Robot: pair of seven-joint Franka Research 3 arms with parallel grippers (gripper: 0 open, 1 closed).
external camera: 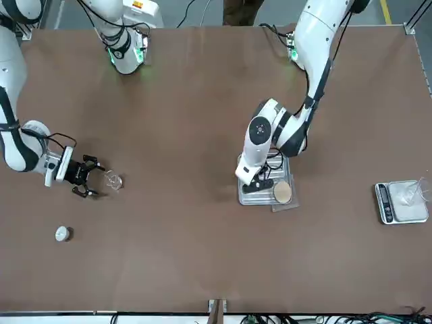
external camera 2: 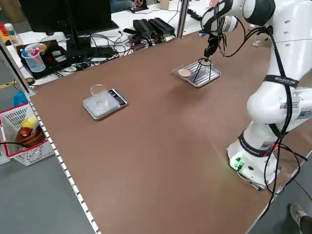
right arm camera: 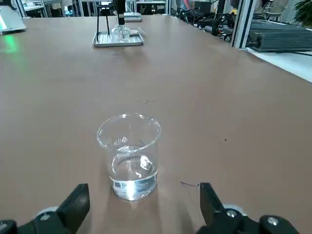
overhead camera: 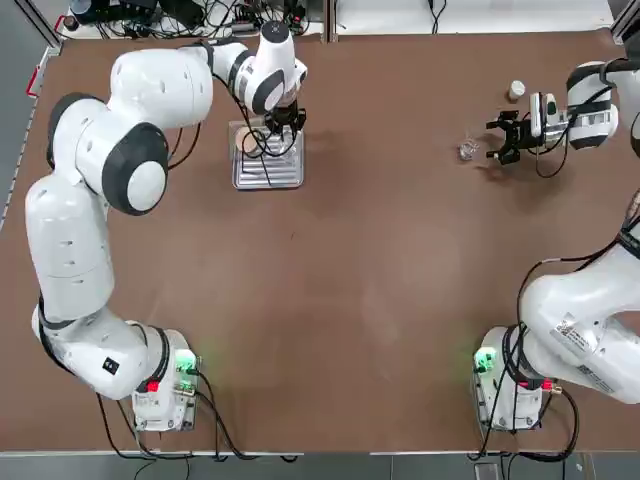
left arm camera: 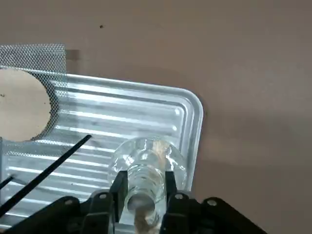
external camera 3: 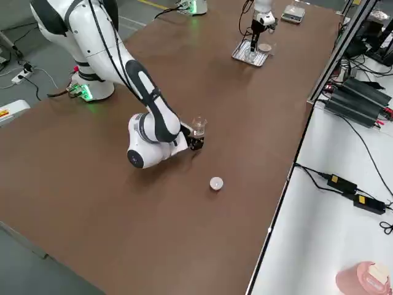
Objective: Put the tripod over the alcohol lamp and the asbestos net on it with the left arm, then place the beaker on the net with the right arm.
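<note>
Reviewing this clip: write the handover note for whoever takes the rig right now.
Left gripper: low over the ribbed tray, holding the alcohol lamp.
Right gripper: jaws open, level with the table, lined up on the beaker, not gripping.
Tripod: on the tray by the lamp; not shown straddling it.
Asbestos net: lying on the tray's edge.
Done: nothing confirmed.
Left: tripod over lamp, net on top, then beaker.
</note>
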